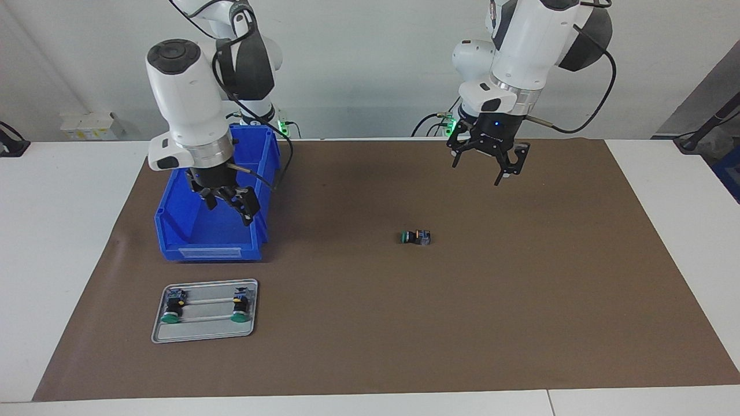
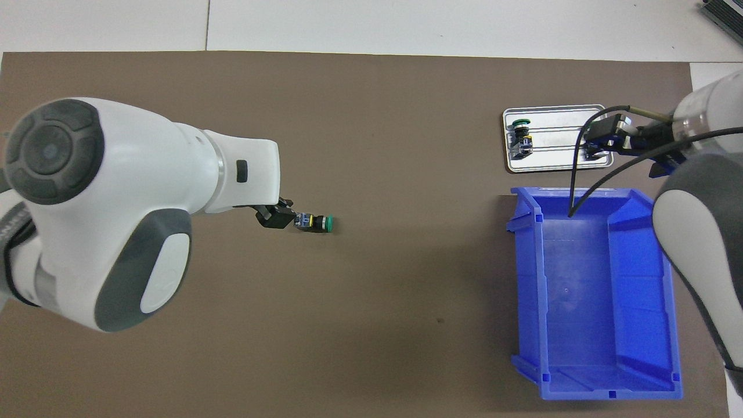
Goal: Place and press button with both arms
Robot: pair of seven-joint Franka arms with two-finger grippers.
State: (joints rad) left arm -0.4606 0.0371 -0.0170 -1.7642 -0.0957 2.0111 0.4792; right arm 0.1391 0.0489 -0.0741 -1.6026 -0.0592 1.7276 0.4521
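The button (image 1: pixel 415 237) lies on its side on the brown mat near the table's middle, its green cap pointing toward the right arm's end; it also shows in the overhead view (image 2: pixel 314 223). My left gripper (image 1: pixel 480 166) is open and empty, up in the air over the mat near the button. In the overhead view the left gripper (image 2: pixel 276 216) shows just beside the button. My right gripper (image 1: pixel 229 211) is open and empty, raised over the metal tray's edge, beside the blue bin (image 1: pixel 208 252).
A metal tray (image 1: pixel 202 330) holds two twin buttons (image 1: pixel 172 307) (image 1: pixel 240 305), farther from the robots than the bin. In the overhead view the right gripper (image 2: pixel 601 140) covers one twin on the tray (image 2: pixel 551 155). The bin (image 2: pixel 580 290) holds nothing.
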